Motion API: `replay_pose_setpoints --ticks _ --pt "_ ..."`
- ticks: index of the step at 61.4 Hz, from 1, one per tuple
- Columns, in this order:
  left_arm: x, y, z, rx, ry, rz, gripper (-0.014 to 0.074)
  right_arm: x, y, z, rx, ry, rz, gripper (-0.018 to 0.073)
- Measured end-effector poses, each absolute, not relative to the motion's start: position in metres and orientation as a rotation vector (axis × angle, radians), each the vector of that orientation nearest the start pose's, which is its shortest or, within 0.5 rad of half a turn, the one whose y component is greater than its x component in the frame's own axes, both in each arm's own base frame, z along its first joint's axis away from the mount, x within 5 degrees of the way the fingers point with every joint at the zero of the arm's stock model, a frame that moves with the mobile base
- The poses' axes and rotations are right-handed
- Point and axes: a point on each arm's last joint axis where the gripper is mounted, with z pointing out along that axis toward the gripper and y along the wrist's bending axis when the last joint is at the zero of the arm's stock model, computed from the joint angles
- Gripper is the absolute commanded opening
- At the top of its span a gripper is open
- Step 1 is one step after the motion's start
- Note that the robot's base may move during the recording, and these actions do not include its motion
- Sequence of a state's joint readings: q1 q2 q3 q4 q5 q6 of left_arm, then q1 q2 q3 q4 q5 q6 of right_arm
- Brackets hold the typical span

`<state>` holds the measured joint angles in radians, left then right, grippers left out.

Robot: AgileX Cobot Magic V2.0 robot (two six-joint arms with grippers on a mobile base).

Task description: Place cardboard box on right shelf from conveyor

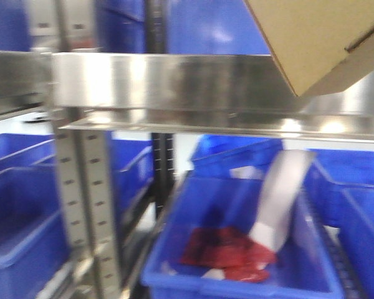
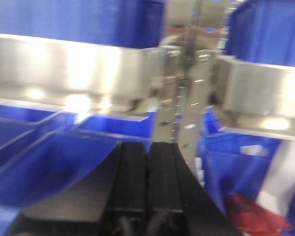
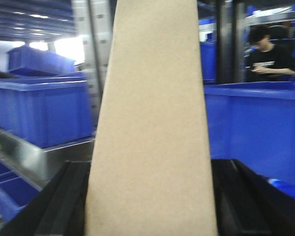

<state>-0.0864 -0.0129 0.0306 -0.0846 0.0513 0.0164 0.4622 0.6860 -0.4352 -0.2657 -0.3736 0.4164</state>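
The tan cardboard box [image 3: 152, 123] fills the middle of the right wrist view, standing up between the black fingers [image 3: 64, 201] of my right gripper [image 3: 150, 206], which is shut on it. In the front view the cardboard box [image 1: 318, 37] hangs tilted at the top right, above the wide shiny rail of the right shelf [image 1: 174, 84]; the gripper itself is out of that frame. My left gripper [image 2: 148, 152] is shut with nothing in it, pointing at a steel rail and perforated uprights [image 2: 184, 98]. The conveyor is out of view.
Blue plastic bins [image 1: 237, 249] sit on the rack below the rail, one holding red material [image 1: 227, 255] and a white packet [image 1: 280, 202]. More blue bins [image 3: 44, 108] stand on a shelf at left. A person in black [image 3: 268, 56] is far back right.
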Motion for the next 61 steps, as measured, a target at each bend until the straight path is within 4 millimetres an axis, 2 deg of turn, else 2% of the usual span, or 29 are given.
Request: replay_pose_setpoints --ticks 61 --pt "0.0565 -0.0053 0.1989 0.018 1.554 -0.125 -0.0119 0.1266 0.0728 0.3302 -0.285 1.371 0.592 0.0104"
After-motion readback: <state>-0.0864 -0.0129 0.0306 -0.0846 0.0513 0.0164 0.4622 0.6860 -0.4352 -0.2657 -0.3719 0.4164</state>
